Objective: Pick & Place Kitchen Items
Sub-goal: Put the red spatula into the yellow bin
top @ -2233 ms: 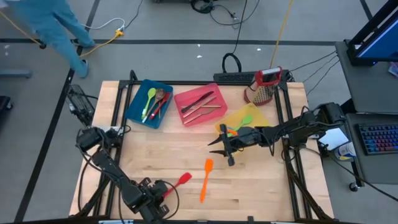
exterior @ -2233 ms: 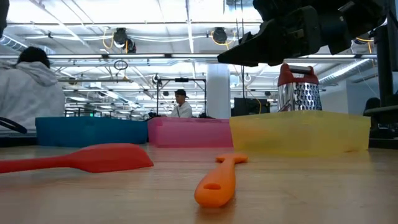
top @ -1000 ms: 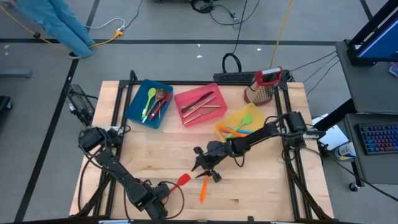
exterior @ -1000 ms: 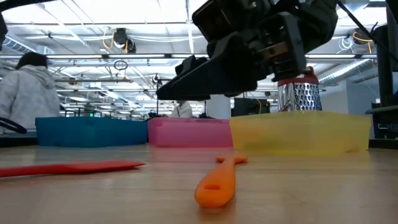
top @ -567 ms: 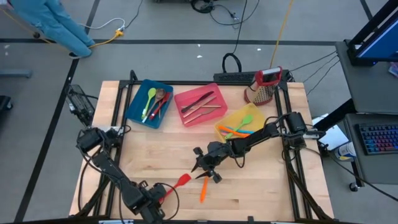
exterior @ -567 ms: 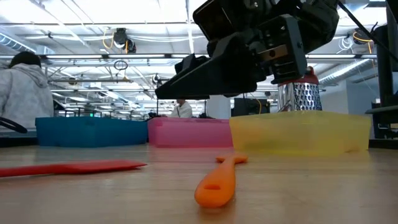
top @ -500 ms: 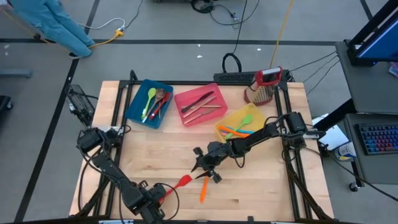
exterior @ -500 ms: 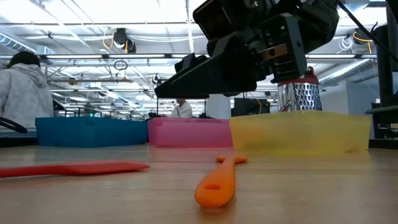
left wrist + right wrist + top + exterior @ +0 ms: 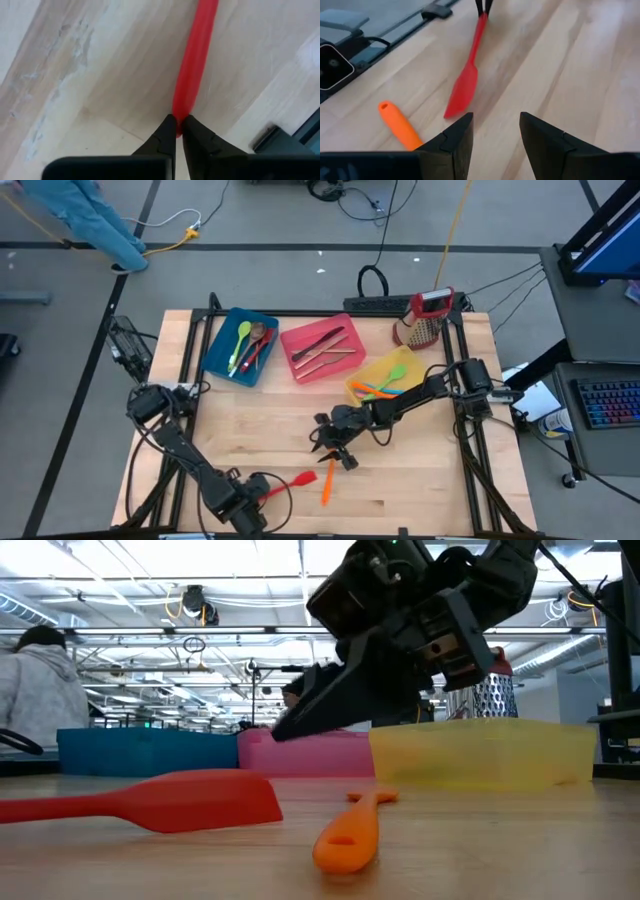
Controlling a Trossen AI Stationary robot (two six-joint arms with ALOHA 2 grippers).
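Observation:
A red spatula (image 9: 292,481) lies near the table's front left, and my left gripper (image 9: 257,491) is shut on its handle end. Its blade (image 9: 215,800) points toward the table's right. An orange spatula (image 9: 327,482) lies flat on the wood just right of it, handle end toward the near edge (image 9: 345,840). My right gripper (image 9: 325,450) hangs open above the orange spatula's blade end, tipped down and touching nothing; its fingers frame the wood in the right wrist view (image 9: 495,131). My left gripper pinches the free end of the red spatula's handle (image 9: 180,116) between its two fingertips. The fingers come from above, pointing down. The spatula stretches away from them, low over the wood; whether its blade (image 9: 462,92) rests on the table I cannot tell.
Along the far side stand a blue bin (image 9: 222,350), a pink bin (image 9: 340,358) and a yellow bin (image 9: 412,368), each holding utensils. A red-topped metal grater (image 9: 425,318) stands at the far right corner. Bare wood lies between the bins and the spatulas.
My left gripper has shut on the red spatula's handle end. The spatula has swung about that end, its blade moving toward the near right and showing broader in the low view. My right gripper has tipped further down over the orange spatula, still open.

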